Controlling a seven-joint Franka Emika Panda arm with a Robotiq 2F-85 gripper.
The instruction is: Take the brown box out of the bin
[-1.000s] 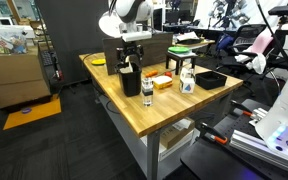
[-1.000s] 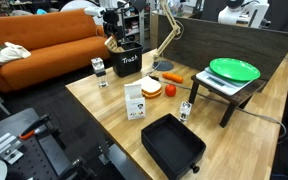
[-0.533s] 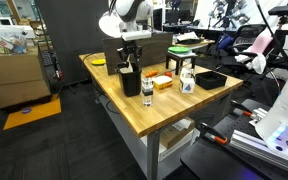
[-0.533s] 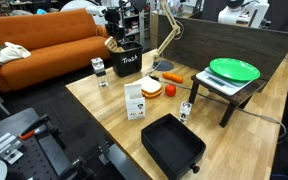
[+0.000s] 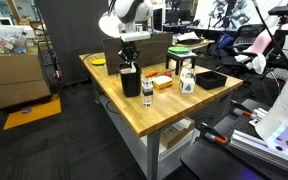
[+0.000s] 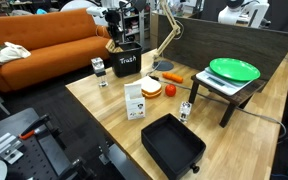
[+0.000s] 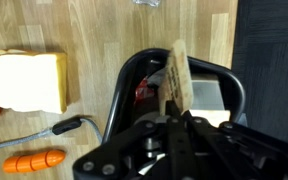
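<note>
The brown box [image 7: 177, 68] stands on edge inside the black bin [image 7: 122, 92] and shows as a thin tan slab in the wrist view. My gripper [image 7: 174, 110] reaches straight down into the bin, its jaws shut on the near end of the box. In both exterior views the gripper [image 5: 131, 62] [image 6: 115, 40] hangs over the bin [image 5: 130, 82] [image 6: 127, 63] at the table's far side. There the bin wall and the gripper hide most of the box.
A clear grinder [image 5: 147, 91] stands right beside the bin. A sandwich, a white carton [image 5: 187, 80] and a shallow black tray [image 6: 172, 145] share the wooden table [image 6: 104, 115]. A green plate [image 6: 234, 69] rests on a stand.
The jaws have closed from wide open onto the brown box. The arm has stayed over the bin and hardly moved.
</note>
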